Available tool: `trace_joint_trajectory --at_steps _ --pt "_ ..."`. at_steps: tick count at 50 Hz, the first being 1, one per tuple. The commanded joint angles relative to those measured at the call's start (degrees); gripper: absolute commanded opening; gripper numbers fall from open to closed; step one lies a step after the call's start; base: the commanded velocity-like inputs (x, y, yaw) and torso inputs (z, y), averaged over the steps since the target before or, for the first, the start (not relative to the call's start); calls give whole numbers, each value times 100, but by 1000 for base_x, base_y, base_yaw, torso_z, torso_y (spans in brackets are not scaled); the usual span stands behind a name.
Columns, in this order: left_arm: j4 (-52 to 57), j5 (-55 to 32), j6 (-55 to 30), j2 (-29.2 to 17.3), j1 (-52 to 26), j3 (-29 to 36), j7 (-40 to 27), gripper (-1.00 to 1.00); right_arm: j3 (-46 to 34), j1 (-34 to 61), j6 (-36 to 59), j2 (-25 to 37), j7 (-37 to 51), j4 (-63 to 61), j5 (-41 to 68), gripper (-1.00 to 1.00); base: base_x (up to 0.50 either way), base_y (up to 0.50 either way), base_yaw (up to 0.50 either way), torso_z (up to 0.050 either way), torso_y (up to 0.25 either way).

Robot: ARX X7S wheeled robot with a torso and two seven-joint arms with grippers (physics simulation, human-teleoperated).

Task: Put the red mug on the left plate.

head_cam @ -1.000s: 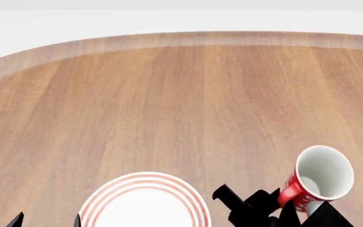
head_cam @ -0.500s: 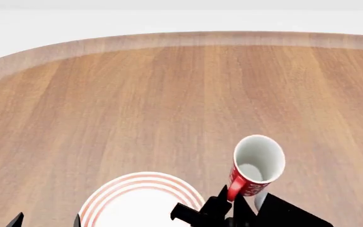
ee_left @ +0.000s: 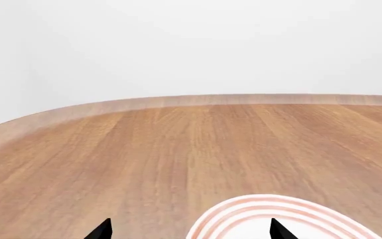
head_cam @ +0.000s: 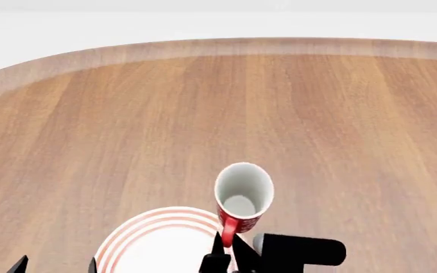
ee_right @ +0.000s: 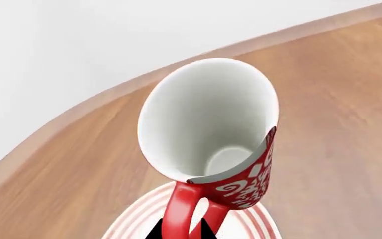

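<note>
Red mug (head_cam: 243, 197), pinched by its handle in the right gripper (head_cam: 226, 250), has swung left and now hangs over the left plate (head_cam: 139, 233)'s far right rim, so lowering looks next; left gripper (ee_left: 187, 230) sits spread, empty.

We see the red mug (ee_right: 244, 169) up close, tipped so its white inside faces us. Our right gripper (ee_right: 181, 231) pinches its red handle at 6 o'clock. The left plate (ee_right: 257, 221) lies under it on the wooden table (ee_right: 78, 189).
</note>
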Motion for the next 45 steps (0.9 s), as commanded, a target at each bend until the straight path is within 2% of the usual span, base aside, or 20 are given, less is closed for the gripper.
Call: trace_joint_trajectory --at_steps 1,11,24,45 --pt "11 -13 -14 -13 -6 17 -22 100 -310 294 229 95 -661 308 -115 -100 0 0 0 0 0" --pt "-39 -18 16 -14 -24 35 -20 100 -706 640 795 230 -1049 472 -74 -100 0 0 0 0 0" --pt "-23 -33 13 -34 -19 48 -44 100 -817 729 726 94 -1647 913 25 -100 0 0 0 0 1" --pt "-26 -50 18 -51 -34 76 -74 100 -985 831 503 -123 -1988 1654 -280 -100 0 0 0 0 0"
